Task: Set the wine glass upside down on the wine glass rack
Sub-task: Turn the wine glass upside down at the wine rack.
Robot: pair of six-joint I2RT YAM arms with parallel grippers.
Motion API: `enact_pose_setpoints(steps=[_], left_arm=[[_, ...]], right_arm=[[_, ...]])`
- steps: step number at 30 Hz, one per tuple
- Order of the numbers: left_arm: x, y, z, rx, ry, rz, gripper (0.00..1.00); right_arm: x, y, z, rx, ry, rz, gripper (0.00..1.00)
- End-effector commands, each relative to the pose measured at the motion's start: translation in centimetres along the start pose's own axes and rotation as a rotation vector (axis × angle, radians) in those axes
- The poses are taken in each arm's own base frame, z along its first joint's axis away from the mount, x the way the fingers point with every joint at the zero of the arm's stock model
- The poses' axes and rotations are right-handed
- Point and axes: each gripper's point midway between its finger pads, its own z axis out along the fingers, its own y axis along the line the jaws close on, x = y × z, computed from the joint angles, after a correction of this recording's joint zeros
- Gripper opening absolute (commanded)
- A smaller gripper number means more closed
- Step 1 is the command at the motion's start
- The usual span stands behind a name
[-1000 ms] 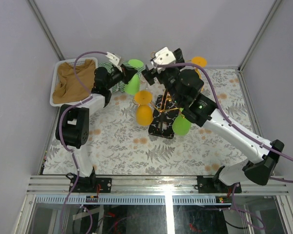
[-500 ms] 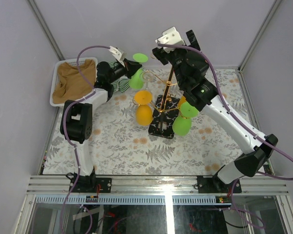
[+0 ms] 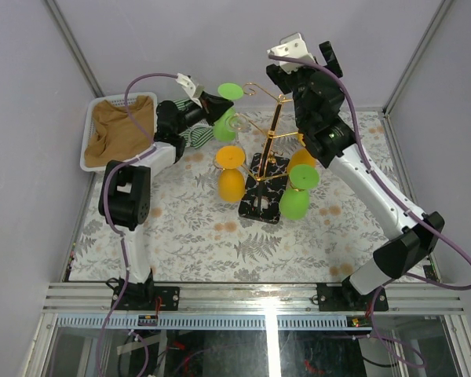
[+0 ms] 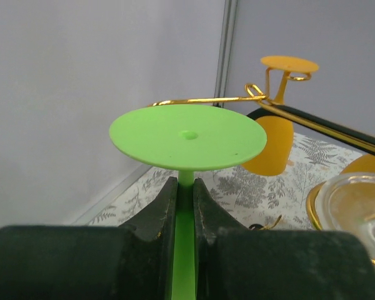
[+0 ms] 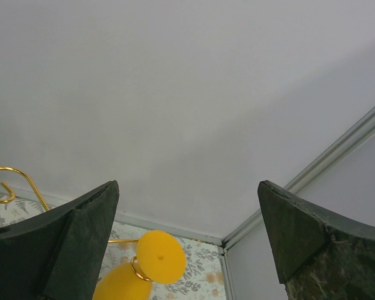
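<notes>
We see a table [image 3: 188, 236] covered in fern print. On it the rack [image 3: 255, 206] stands mid-table on its black base, with a white basket [image 3: 89, 153] at the far left corner and striped fabric [image 3: 192, 140] just beside the basket.

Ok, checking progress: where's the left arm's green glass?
Top view, far side, just left of the rack, at its upper hooks: the green glass, foot up, stem in the left gripper.

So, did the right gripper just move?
Yes: seen from above, the right gripper went from left of the wine glass rack's post to right of it, toward the far wall.
</notes>
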Motion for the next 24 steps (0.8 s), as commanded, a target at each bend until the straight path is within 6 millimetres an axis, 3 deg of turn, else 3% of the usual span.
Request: enact_pose_setpoints(steps=[1, 14, 24], left_arm=[[-2.9, -1.3, 1.8, 0.082, -0.114, 0.080, 0.00], [-0.4, -2.2, 4.5, 0.125, -0.114, 0.073, 0.00], [1.4, -1.6, 6.1, 0.105, -0.148, 0.084, 0.00]], right_arm=[[-0.6, -2.5, 0.7, 0.073, -0.012, -0.024, 0.99], [0.3, -3.2, 0.5, 0.074, 0.004, -0.057, 0.99], [1.1, -3.2, 1.1, 0.060, 0.014, -0.080, 0.99]])
